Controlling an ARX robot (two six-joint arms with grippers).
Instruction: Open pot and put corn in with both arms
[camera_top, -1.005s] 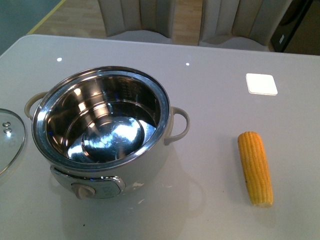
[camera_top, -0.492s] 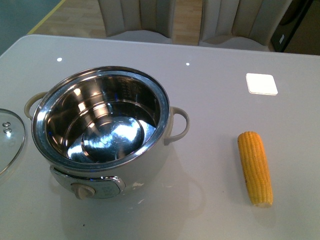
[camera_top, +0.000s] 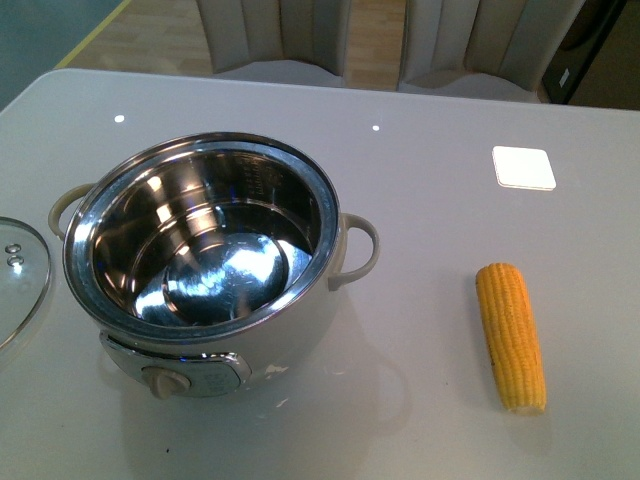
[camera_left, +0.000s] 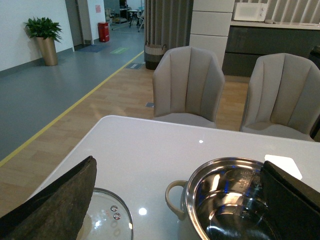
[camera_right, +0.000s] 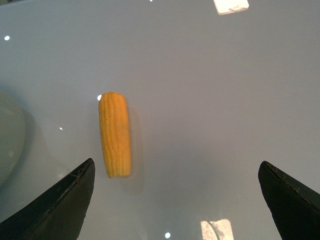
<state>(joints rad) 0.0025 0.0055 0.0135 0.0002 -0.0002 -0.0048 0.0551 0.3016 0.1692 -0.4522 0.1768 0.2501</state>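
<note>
The cream-white pot (camera_top: 215, 300) stands uncovered at the table's left, its shiny steel bowl (camera_top: 200, 250) empty. Its glass lid (camera_top: 18, 278) lies flat on the table to the pot's left. The yellow corn (camera_top: 511, 335) lies on the table at the right, apart from the pot. Neither arm shows in the front view. My left gripper (camera_left: 180, 200) hangs open above the gap between the lid (camera_left: 107, 222) and the pot (camera_left: 225, 200). My right gripper (camera_right: 177, 200) is open above the table, with the corn (camera_right: 115, 141) lying near one finger, not between the tips.
A white square pad (camera_top: 523, 167) lies on the table at the back right. Two beige chairs (camera_left: 187, 85) stand behind the far table edge. The grey table (camera_top: 420, 230) is glossy with light reflections.
</note>
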